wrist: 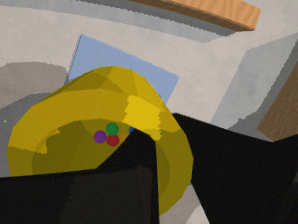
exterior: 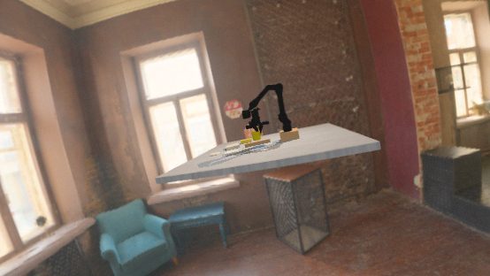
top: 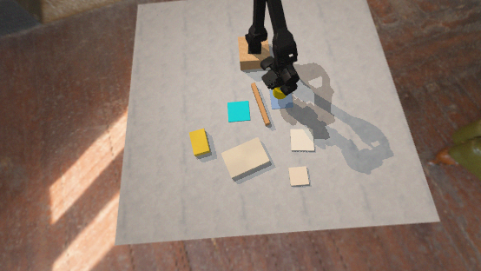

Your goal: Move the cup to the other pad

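My gripper [top: 281, 87] is shut on the rim of a yellow cup [top: 279, 92] and holds it a little above a light blue pad [top: 282, 101]. In the wrist view the cup [wrist: 93, 143] fills the lower left, with at least four marbles [wrist: 108, 136] (green, purple, red and a partly hidden blue one) inside it, and the light blue pad [wrist: 127, 70] shows beneath it. The cup also shows in the exterior view [exterior: 256, 134], held above the table. A cyan pad [top: 239, 111] lies flat to the left, beyond a wooden stick [top: 260, 104].
A wooden stick lies between the two pads. A yellow block [top: 199, 142], a large beige block [top: 246, 157] and two small beige tiles [top: 301, 140] [top: 299, 175] lie nearer the front. The arm's wooden base [top: 253, 59] stands behind.
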Robot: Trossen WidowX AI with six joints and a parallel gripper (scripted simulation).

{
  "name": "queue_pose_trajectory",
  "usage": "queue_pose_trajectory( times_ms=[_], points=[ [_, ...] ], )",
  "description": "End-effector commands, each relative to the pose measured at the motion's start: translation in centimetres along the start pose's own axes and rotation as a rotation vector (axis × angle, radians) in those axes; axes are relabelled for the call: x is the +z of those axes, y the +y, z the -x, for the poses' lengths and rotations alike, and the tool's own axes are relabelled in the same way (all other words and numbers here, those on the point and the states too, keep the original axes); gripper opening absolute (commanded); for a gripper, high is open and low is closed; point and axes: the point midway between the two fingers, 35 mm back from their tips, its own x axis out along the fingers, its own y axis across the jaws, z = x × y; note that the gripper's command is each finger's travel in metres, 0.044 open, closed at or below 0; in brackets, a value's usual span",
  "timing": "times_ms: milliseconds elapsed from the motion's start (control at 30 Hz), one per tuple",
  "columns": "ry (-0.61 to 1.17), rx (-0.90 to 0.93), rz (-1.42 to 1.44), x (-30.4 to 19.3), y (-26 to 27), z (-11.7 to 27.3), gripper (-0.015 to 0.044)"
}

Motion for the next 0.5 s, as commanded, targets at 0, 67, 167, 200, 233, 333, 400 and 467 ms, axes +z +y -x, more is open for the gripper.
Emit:
queue_pose_trajectory(
  times_ms=[0,67,167,200,233,333,400,467],
  points=[
    [0.002,0.003,0.002,0.8,-0.2,0.0,0.0],
    [0.002,0.003,0.003,1.1,-0.3,0.0,0.0],
    [0.002,0.004,0.003,1.6,-0.5,0.0,0.0],
    [0.002,0.004,0.003,1.8,-0.5,0.0,0.0],
    [0.002,0.004,0.003,2.0,-0.6,0.0,0.0],
    [0.002,0.004,0.003,2.5,-0.7,0.0,0.0],
    [0.002,0.004,0.004,2.8,-0.8,0.1,0.0],
    [0.002,0.004,0.004,3.2,-0.9,0.1,0.0]
  ],
)
